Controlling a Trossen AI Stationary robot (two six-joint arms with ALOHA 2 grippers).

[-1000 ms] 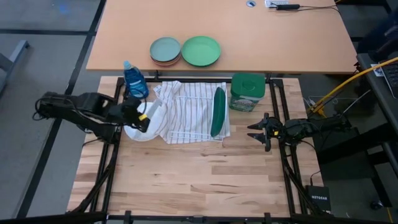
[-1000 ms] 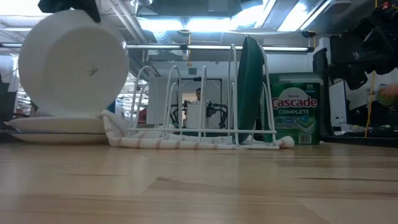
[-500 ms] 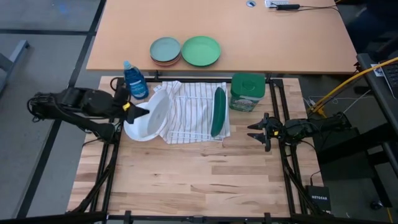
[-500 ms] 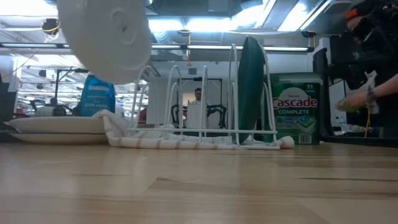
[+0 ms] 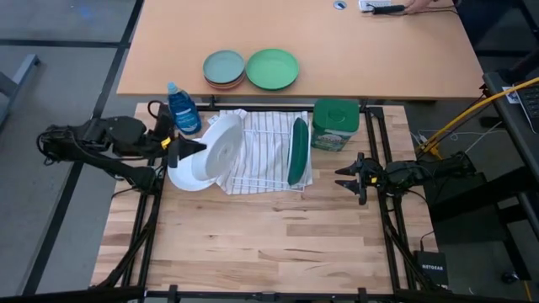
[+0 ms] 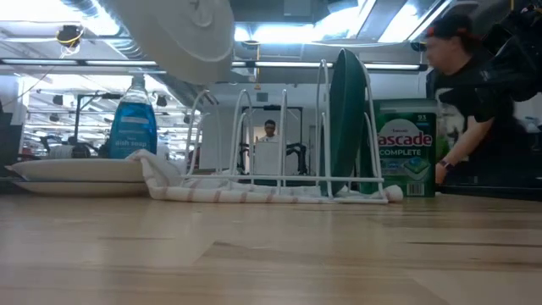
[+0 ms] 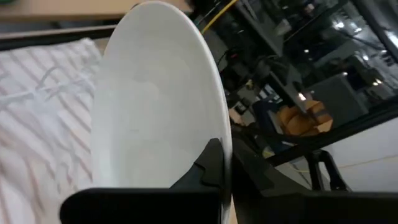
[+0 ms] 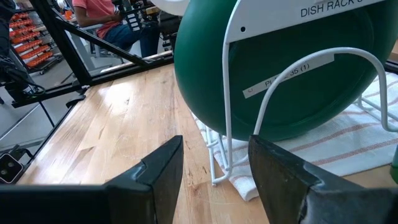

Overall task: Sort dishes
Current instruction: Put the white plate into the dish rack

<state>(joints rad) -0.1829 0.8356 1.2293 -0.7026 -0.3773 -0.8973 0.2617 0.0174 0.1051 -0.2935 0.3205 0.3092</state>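
Note:
My left gripper (image 5: 195,146) is shut on a white plate (image 5: 222,147), held high over the left end of the white wire rack (image 5: 268,147); in the low view the plate (image 6: 182,30) is at the top edge. A second white plate (image 5: 187,178) lies flat on the table below it. A dark green plate (image 5: 296,151) stands on its edge in the rack's right end. My right gripper (image 5: 344,178) is open and empty, right of the rack and facing the green plate (image 8: 273,74). No dark blue plate shows. My left gripper pinches the white plate's rim (image 7: 219,134) at the edge nearest the arm. One finger (image 7: 210,167) lies on the plate's hollow face and the other is behind the plate. The fingers come level from the table's left. The plate is lifted clear, tilted, and sticks out toward the rack.
A blue soap bottle (image 5: 183,108) stands at the rack's far left and a green Cascade tub (image 5: 335,124) at its far right. The rack sits on a striped towel (image 5: 253,172). A light-green plate (image 5: 272,69) and a grey-teal plate (image 5: 223,67) lie on the far table. A person (image 6: 474,102) is behind the table.
My left gripper has gone up and toward the rack with the white plate. The plate has risen off the plate below, moved right over the rack's left end and tipped flatter. A person has come into the low view at the right.

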